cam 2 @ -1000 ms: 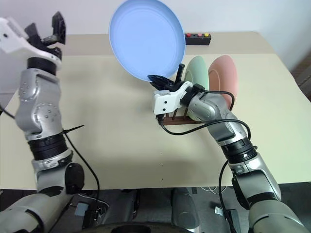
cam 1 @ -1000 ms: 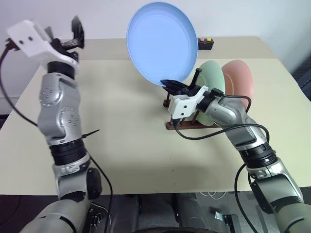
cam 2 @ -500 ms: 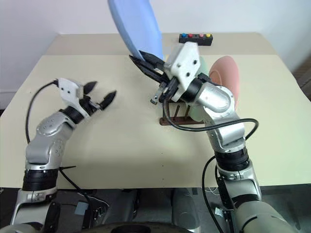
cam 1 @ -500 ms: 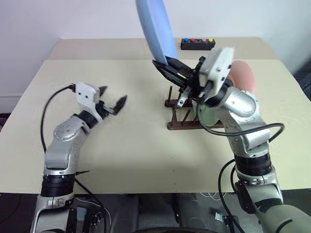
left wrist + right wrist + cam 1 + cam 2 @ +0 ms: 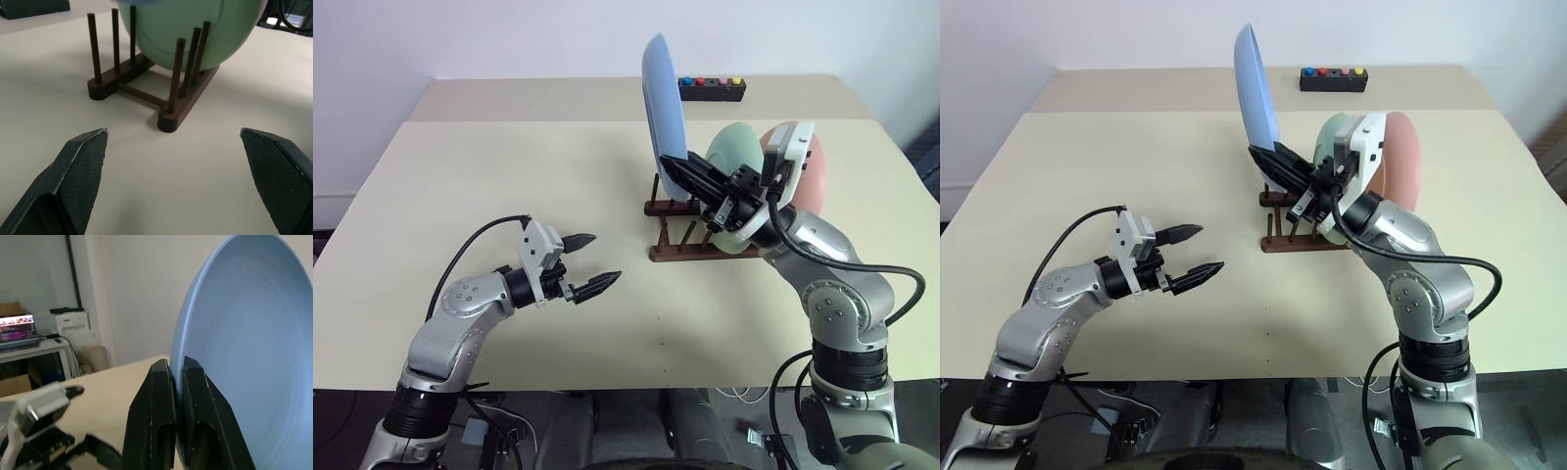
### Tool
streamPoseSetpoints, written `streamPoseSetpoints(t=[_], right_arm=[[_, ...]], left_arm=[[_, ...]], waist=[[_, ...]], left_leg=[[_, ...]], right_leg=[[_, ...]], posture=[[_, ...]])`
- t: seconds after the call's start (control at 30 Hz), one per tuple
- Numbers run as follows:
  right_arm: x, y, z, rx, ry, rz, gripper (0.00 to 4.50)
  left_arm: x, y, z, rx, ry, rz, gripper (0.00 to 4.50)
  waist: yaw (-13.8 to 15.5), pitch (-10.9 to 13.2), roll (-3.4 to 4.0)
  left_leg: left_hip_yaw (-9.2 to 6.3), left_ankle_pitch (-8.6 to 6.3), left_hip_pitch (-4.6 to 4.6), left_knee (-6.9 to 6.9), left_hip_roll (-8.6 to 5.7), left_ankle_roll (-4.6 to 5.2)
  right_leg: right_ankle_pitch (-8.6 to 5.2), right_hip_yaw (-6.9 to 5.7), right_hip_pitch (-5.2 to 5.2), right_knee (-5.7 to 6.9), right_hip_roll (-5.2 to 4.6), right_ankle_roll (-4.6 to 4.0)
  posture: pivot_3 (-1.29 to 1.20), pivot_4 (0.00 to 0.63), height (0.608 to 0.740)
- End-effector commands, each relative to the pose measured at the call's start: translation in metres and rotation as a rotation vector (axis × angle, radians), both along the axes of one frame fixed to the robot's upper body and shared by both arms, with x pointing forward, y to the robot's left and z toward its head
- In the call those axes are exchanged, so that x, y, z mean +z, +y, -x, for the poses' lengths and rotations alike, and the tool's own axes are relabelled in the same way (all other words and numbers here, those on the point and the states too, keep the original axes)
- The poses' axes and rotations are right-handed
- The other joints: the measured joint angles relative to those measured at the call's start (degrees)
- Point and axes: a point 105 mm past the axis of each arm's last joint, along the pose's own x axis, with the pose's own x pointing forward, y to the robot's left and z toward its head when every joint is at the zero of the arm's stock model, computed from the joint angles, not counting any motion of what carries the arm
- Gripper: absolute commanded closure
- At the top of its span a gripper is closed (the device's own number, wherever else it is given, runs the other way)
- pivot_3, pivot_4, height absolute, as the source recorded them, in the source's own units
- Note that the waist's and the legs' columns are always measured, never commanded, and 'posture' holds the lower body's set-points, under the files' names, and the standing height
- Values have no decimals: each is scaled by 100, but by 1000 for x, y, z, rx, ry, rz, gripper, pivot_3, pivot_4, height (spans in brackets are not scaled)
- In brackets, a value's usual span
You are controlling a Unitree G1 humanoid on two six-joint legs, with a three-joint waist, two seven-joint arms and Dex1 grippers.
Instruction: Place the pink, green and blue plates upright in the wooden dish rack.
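The blue plate (image 5: 663, 98) stands on edge above the near-left end of the wooden dish rack (image 5: 677, 242). My right gripper (image 5: 672, 168) is shut on its lower rim, and the right wrist view shows the fingers (image 5: 155, 396) pinching that rim (image 5: 244, 333). In the rack, the green plate (image 5: 732, 152) stands upright with the pink plate (image 5: 811, 168) behind it, partly hidden by my right wrist. My left gripper (image 5: 598, 258) hovers open and empty low over the table, left of the rack and pointing at it. Its view shows the rack's free pegs (image 5: 146, 93) and the green plate (image 5: 195, 34).
A black box with coloured buttons (image 5: 713, 89) lies at the back of the beige table (image 5: 509, 166). A seam runs across the tabletop behind the rack. The table's right edge is close to the pink plate.
My left arm dropped from high on the left to low over the table, turning toward the rack, still open. My right gripper rolled the blue plate from face-on to edge-on and raised it slightly.
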Motion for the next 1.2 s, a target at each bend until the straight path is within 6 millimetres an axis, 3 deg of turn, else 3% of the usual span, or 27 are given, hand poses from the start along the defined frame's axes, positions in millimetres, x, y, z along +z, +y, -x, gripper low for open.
streamPoseSetpoints(t=[0.03, 0.73, 0.83, 1.07, 1.2], right_arm=[[8, -2, 10, 19, -24, -21, 4500], [-5, -8, 7, 8, 112, -68, 4500], [-5, -8, 7, 2, 115, -70, 3482], [-5, -8, 7, -22, 96, -47, 27], [-4, -7, 7, -39, 67, -17, 27]], left_arm=[[9, -6, 4, -26, -42, -2, 53], [9, -7, 4, -25, -58, -12, 53], [9, -7, 3, -24, -59, -13, 0], [10, -7, 3, -24, -63, -16, 0], [9, -7, 3, -24, -63, -17, 0]], waist=[[0, 0, 0], [1, 0, 0], [1, 0, 0], [1, 0, 0], [1, 0, 0]], left_leg=[[0, 0, 0, -1, 0, 0], [0, 0, 0, 0, 0, 0], [0, 0, 0, 0, 0, 0], [0, 0, 0, 0, 0, 1], [0, 0, 0, 0, 0, 1]], right_leg=[[0, 0, 0, 0, 0, 0], [0, 0, 0, -1, 0, 0], [0, 0, 0, -1, 0, 0], [0, 0, 0, -1, 0, 0], [0, 0, 0, -1, 0, 0]], posture=[[0, 150, 740], [0, 150, 740], [0, 150, 740], [0, 150, 740], [0, 150, 740]])
